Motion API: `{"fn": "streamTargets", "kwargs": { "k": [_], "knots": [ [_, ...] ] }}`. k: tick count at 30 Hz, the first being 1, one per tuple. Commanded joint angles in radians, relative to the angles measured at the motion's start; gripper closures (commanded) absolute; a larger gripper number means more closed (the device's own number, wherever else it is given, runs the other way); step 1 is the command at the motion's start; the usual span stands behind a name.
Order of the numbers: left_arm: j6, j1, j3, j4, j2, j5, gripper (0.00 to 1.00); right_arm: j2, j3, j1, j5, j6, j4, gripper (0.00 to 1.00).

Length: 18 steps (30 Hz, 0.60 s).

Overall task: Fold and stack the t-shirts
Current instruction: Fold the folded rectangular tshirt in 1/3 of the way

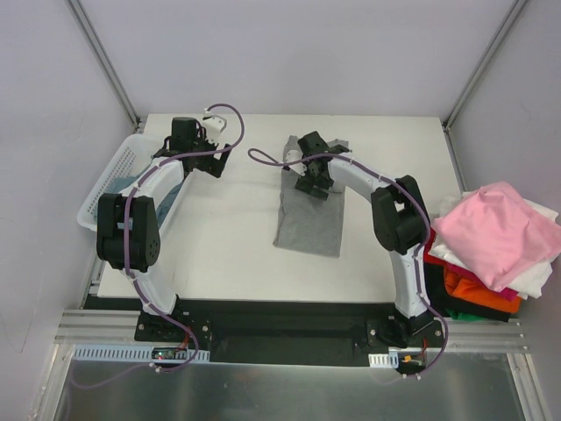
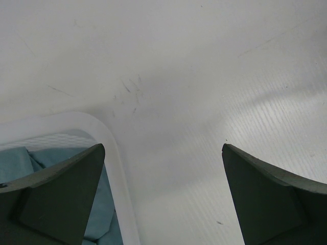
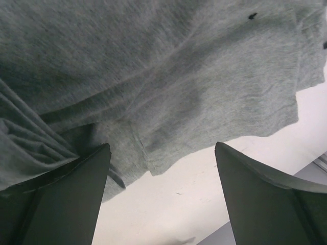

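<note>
We see the grey t-shirt (image 1: 308, 224) lying on the white table (image 1: 219, 246), a little right of the middle and nearer the far edge than the near one. It makes a narrow, elongated shape. Its long axis runs from the far edge towards the near edge, leaning slightly to the left at the near end. The near end is flat with a straight edge, while the far end is bunched into soft ridges. We cannot tell which end is the neck. Up close the cloth is a flecked heather knit with a stitched border.

The right gripper (image 1: 313, 186) hangs over the bunched far part with its dark fingers spread wide and nothing between them. We cannot tell whether it touches the cloth.

The left gripper (image 1: 210, 162) is near the far left corner over bare table, its jaws spread fully and holding nothing. Just beside it, along the left edge, stands the white slatted plastic basket (image 1: 110, 180) with rounded corners, and a blue-teal t-shirt (image 2: 20, 161) lies crumpled inside.

Off the right edge sits a loose pile. A pink t-shirt (image 1: 495, 232) is draped on top, a white one (image 1: 536, 281) is under it, and below that are a red one (image 1: 436, 254) and an orange one (image 1: 473, 294).
</note>
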State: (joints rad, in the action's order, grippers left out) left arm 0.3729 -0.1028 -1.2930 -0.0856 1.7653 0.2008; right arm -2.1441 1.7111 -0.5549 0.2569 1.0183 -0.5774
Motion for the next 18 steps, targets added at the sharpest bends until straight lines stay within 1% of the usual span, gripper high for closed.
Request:
{"fn": "streamTargets", "kwargs": {
  "k": [1,8,18],
  "knots": [
    [-0.006,0.006,0.015,0.023,-0.001,0.019,0.01,-0.023,-0.01,-0.005,-0.016,-0.006,0.019,0.14],
    [-0.009,0.006,0.021,0.023,-0.012,0.02,0.01,-0.028,-0.022,-0.014,-0.01,-0.003,0.019,0.13],
    [-0.014,0.006,0.041,0.021,-0.036,0.026,0.01,0.118,-0.034,-0.045,0.028,-0.015,-0.015,0.13]
  ]
}}
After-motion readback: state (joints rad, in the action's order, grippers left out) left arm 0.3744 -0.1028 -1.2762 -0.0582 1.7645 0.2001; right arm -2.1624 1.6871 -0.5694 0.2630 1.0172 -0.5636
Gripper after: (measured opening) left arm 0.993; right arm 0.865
